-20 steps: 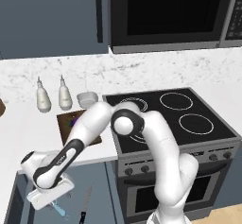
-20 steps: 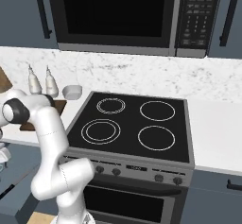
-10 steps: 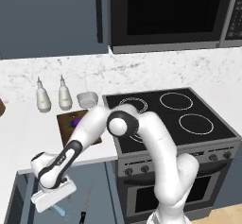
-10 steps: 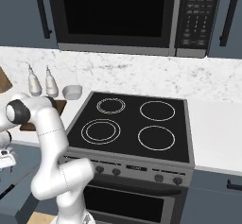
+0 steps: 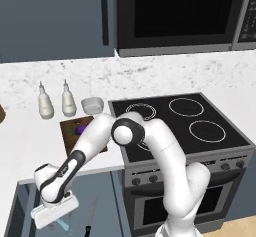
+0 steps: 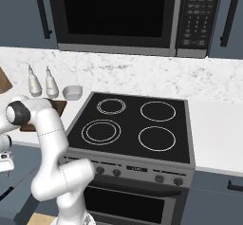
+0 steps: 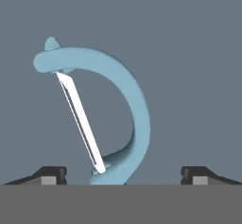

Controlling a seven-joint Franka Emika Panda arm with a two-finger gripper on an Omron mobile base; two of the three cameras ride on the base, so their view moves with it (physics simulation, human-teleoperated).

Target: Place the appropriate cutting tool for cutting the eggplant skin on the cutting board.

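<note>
The arm was bent far down to its left, below the edge of the worktop (image 5: 20,146), with the tool (image 5: 59,220) low in what looked like an open drawer with a grey floor. From the hand camera the two fingertips (image 7: 49,175) stood wide apart at either side, touching nothing, so the tool was open. Between them lay the peeler (image 7: 108,119), flat on the grey floor: a light blue curved frame with a pale, thin blade running across it at a slant. Its lower end ran out of sight between the tips. In the left base view a sliver of light blue (image 5: 64,225) showed just under the white hand, and the knife (image 5: 90,220), slim and dark-handled, lay just beside it to the right on the same grey floor.

Up on the worktop the cutting board (image 5: 68,136) sat left of the stove (image 5: 185,126), partly hidden by the arm's forearm. The eggplant (image 5: 80,129) lay on the board as a small purple shape. Behind the board stood two white bottles (image 5: 46,104) side by side, and a small white bowl (image 5: 92,104) just right of them, near the stove's corner. From the right base camera the board (image 6: 28,124) showed as a brown strip behind the arm's elbow, with the bottles (image 6: 34,83) and bowl (image 6: 72,92) beyond it. The peeler was well apart from the board, down at drawer level.
</note>
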